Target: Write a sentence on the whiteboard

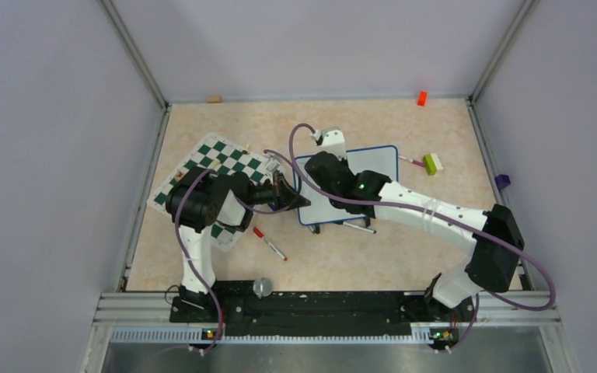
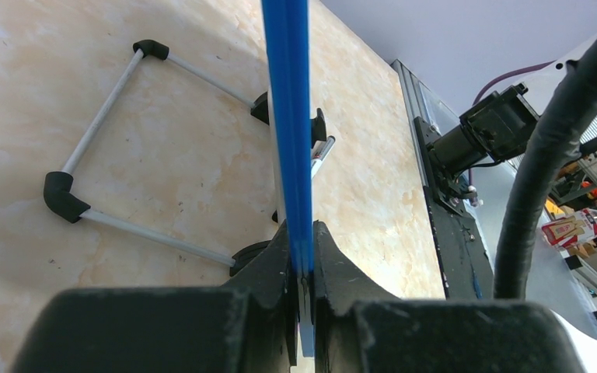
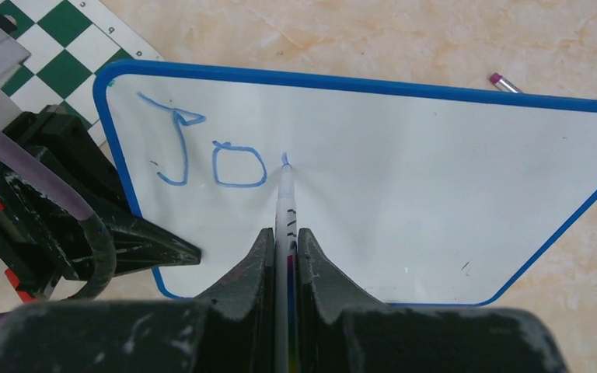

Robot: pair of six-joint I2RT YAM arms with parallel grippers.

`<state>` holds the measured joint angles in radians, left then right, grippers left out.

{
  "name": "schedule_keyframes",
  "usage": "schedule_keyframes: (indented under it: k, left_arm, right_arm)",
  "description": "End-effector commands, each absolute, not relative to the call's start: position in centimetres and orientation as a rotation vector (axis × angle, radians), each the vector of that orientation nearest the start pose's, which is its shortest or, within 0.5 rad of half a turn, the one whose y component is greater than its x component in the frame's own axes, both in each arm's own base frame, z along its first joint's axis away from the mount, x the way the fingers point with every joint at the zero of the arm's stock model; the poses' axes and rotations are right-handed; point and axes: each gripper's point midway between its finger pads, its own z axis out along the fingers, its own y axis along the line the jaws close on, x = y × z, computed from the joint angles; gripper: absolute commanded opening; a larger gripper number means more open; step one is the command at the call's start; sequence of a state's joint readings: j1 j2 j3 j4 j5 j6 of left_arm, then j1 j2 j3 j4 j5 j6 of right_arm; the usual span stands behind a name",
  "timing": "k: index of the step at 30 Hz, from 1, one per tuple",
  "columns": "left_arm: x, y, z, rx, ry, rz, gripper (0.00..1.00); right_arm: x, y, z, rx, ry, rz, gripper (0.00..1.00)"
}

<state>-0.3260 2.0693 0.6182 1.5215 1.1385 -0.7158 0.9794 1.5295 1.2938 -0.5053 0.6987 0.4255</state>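
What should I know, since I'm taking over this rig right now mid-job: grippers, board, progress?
Left gripper: shut on the left edge of the whiteboard, apparently steadying it.
Right gripper: shut on a marker, tip touching the board.
The whiteboard sits mid-table, just right of the chess mat.
Done: the sentence so far reads "Jo" in blue, with a third letter barely begun.
Left: the rest of the sentence.
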Motion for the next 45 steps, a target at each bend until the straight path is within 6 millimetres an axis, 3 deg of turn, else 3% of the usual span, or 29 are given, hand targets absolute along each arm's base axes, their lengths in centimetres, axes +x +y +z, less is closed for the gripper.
schedule_keyframes:
  k: [1,9,34,39,45]
  left_arm:
    - [28.0,-27.8,10.0,0.867,1.496,-1.549,0.00]
    - [28.0,-27.8,10.0,0.869,1.494,-1.546,0.00]
    - [28.0,-27.8,10.0,0.869,1.493,-1.545,0.00]
    - [28.0,-27.8,9.9,0.868,1.495,-1.547,0.00]
    - [28.0,-27.8,10.0,0.871,1.492,-1.545,0.00]
  right_arm:
    - [30.1,26.1,19.8,-0.209,2.118,0.012,0.00]
    - [29.6,25.8,19.4,-0.212,2.130,0.024,0.00]
    - [32.4,26.4,22.5,-0.165,2.064,-0.030,0.00]
    - [32.2,26.4,22.0,-0.181,2.076,-0.029,0.00]
    - [30.8,25.7,19.9,-0.191,2.130,-0.006,0.00]
